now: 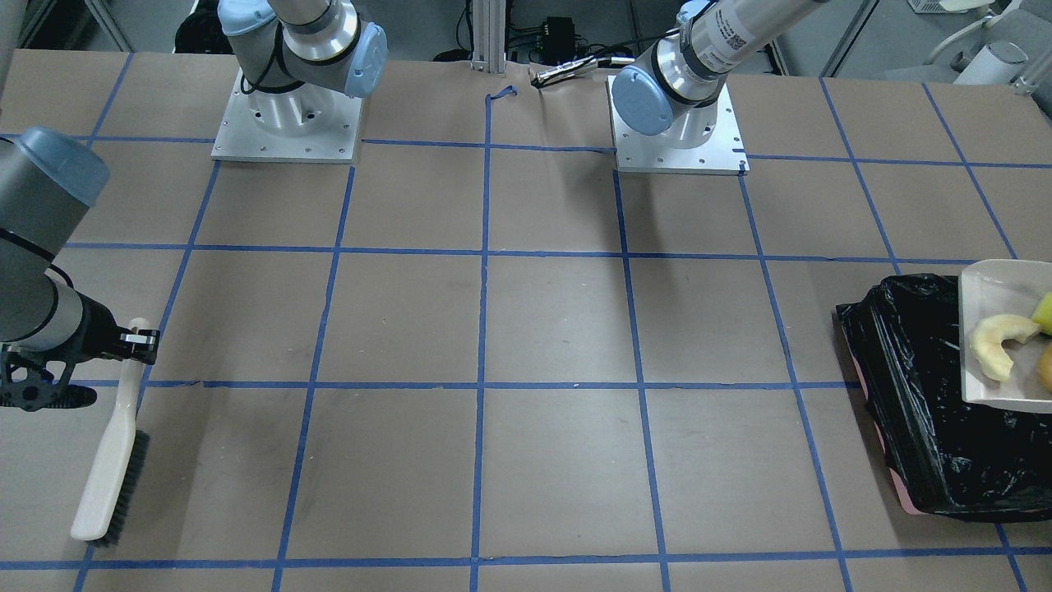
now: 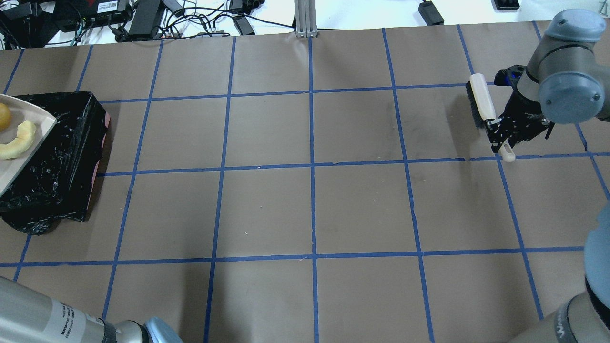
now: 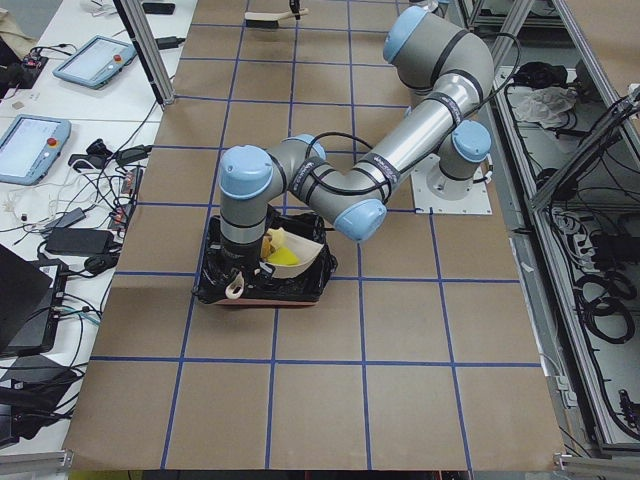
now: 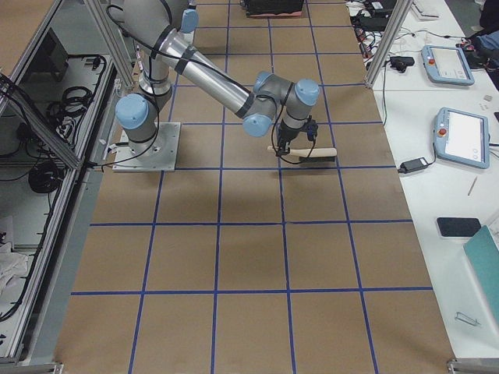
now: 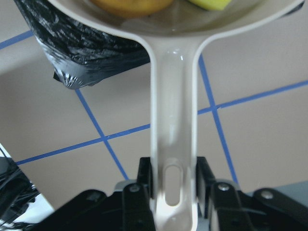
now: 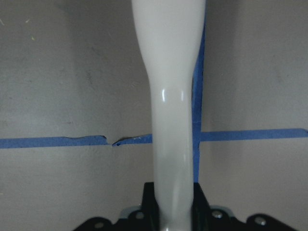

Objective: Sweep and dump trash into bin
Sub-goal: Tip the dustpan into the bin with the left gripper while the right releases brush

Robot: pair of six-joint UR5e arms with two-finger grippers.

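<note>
My left gripper [image 5: 174,178] is shut on the handle of the beige dustpan [image 5: 174,110] and holds the pan above the bin [image 2: 62,157], a box lined with a black bag. In the pan [image 1: 998,288] lie the cream curved slice [image 1: 998,341], the yellow-green wedge [image 1: 1044,312] and the golden-brown lump [image 1: 1046,366]. The pan [image 2: 19,164] looks about level. My right gripper [image 2: 500,136] is shut on the cream handle of the brush [image 2: 481,102] at the far opposite end of the table. The brush's bristles [image 1: 131,485] are at the table surface.
The brown paper table [image 2: 310,205] has a grid of blue tape lines. Both arm bases [image 1: 288,123] stand on white plates along the robot's edge. The bin's pink edge [image 2: 102,143] faces the table's middle. Cables and devices [image 2: 143,14] lie beyond the far edge.
</note>
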